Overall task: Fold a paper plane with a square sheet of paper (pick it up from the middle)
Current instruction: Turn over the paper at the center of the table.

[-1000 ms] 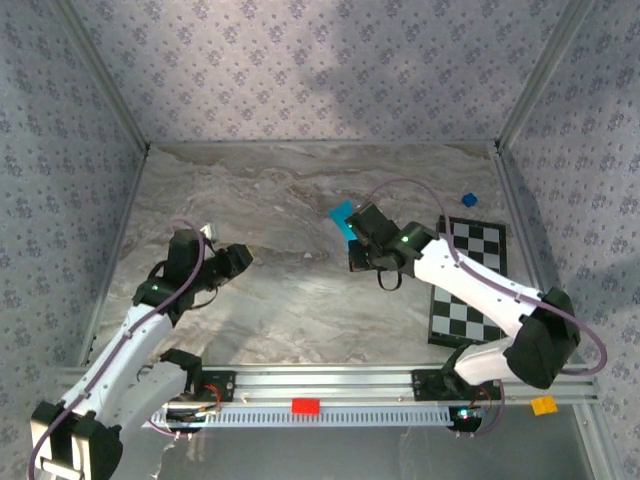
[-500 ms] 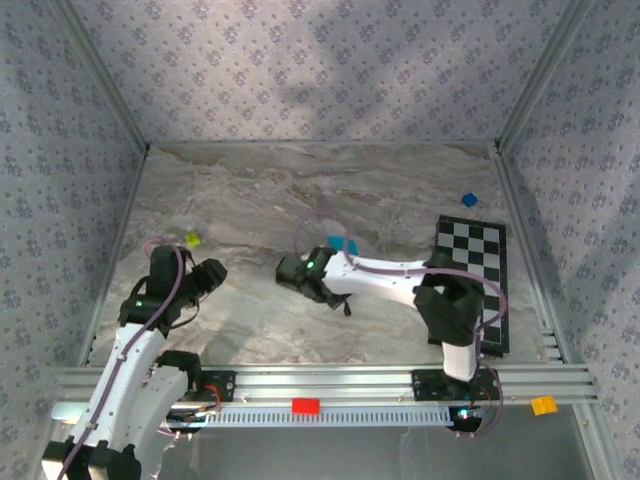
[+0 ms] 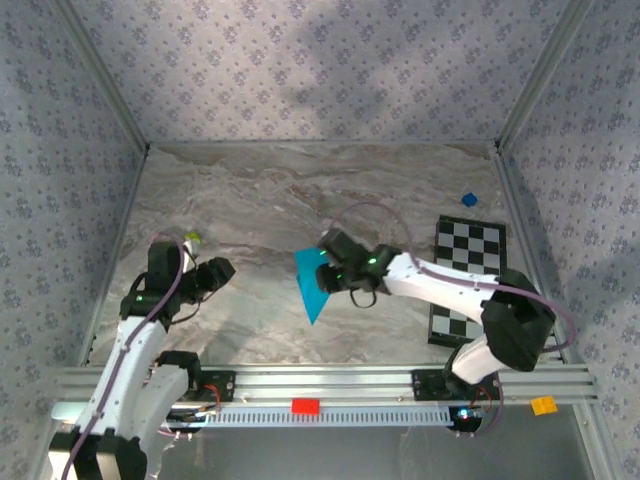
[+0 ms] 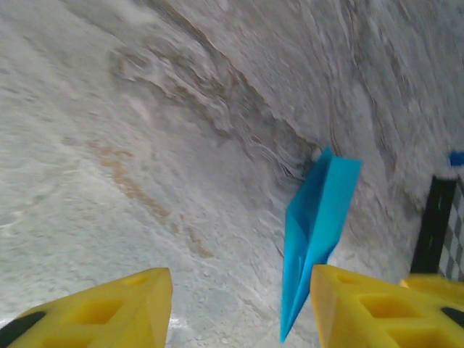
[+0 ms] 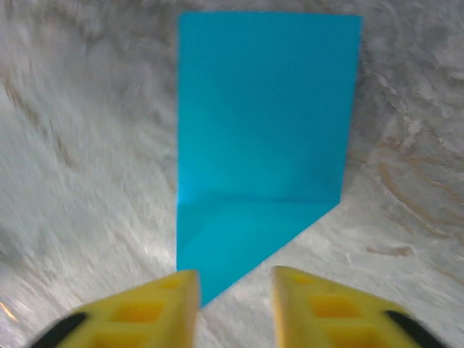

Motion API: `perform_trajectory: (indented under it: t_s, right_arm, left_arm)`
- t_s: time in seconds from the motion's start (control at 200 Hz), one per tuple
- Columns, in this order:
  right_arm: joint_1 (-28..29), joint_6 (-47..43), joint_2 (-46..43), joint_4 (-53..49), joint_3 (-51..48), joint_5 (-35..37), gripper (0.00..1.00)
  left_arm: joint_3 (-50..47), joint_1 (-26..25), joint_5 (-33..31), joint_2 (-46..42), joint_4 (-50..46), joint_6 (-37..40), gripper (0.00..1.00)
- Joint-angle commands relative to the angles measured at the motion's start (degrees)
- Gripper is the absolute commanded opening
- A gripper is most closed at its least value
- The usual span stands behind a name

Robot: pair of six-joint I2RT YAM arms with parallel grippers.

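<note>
Two arms: both bolted at the near edge of a marble-look table (image 3: 250,335), each reaching in toward the middle.
Paper plane (image 3: 313,285): bright cyan, folded to a slim pointed shape w/ a crease; lay flat on the table near the centre, pointed end toward the near edge.
Plane, wrist views: from the L wrist it (image 4: 319,210) looked like a narrow dart. From the R wrist it (image 5: 264,145) was a broad panel w/ one crease across, tapering to a corner.
R gripper (image 3: 328,278): sat at the plane's right edge. Its yellow fingers (image 5: 233,304) were parted by a narrow gap, pinching nothing. The plane's corner lay just ahead of the finger on the left of that view.
L gripper (image 3: 222,270): well left of the plane, facing it. Fingers (image 4: 243,304) were spread wide, nothing btwn them.
Checkered board (image 3: 470,250): black & white, flat on the right side of the table, partly under the R arm.
Blue cube (image 3: 468,199): tiny, just beyond the board, toward the far right corner.
Yellow-green bit (image 3: 190,240): small, just past the L wrist; couldn't tell what it was.
</note>
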Motion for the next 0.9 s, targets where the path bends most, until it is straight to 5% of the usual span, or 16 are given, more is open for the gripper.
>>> perform_trajectory:
  t_s: [0.0, 0.51, 0.895]
  right_arm:
    - [-3.3, 7.8, 1.2, 17.0, -6.3, -17.8, 0.17]
    - [-2.1, 14.4, 20.7, 20.4, -1.7, -22.7, 0.05]
    - [3.2, 22.4, 22.2, 22.5, -2.0, -17.8, 0.05]
  left_arm:
    - [0.7, 0.2, 8.2, 4.0, 3.6, 2.2, 0.45]
    - [-1.3, -2.6, 12.4, 11.0, 6.6, -0.9, 0.29]
    - [-1.1, -7.1, 14.5, 17.9, 17.8, -8.4, 0.20]
